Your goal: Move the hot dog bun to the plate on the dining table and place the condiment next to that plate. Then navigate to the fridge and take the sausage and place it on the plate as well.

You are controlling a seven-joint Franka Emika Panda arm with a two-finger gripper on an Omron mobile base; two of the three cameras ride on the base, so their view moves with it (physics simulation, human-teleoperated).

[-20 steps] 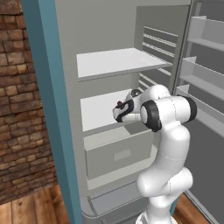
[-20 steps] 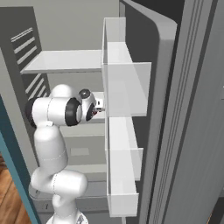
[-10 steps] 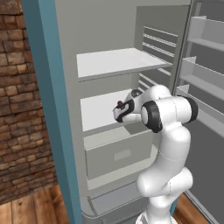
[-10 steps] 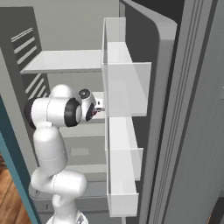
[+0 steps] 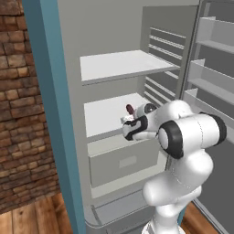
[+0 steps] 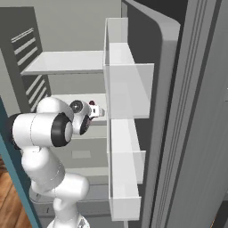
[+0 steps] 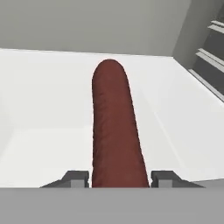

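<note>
Since a second ago: base and fridge [image 5: 114,64] hold the same places in both base views; the arm has shifted visibly. No earlier hand view to compare the pincer against.

Pincer [image 7: 119,177]: clenched on the sausage [image 7: 114,127]. In the hand view the two dark finger tips sit tight against its near end, one on each side, no gap showing.

Sausage: dark red-brown, smooth, rounded far end. Long axis runs straight away from the hand, along the pincer's own line, the free end pointing toward the fridge's back wall. In the left base view a small dark red tip [image 5: 130,109] pokes up and out past the hand, over the middle shelf [image 5: 107,116]. In the right base view a dark red dot [image 6: 92,103] shows just beyond the hand, by the edge of the same shelf.

Location: inside the open fridge, at middle-shelf level, above the white shelf surface. Whether the sausage touches the shelf, I cannot tell.

Surroundings: upper shelf [image 5: 121,64] above; pale drawer [image 5: 121,160] just under the middle shelf. Door bins [image 6: 127,93] stand to the arm's right on the open door. Brick wall [image 5: 20,114] left of the fridge's teal side panel.
</note>
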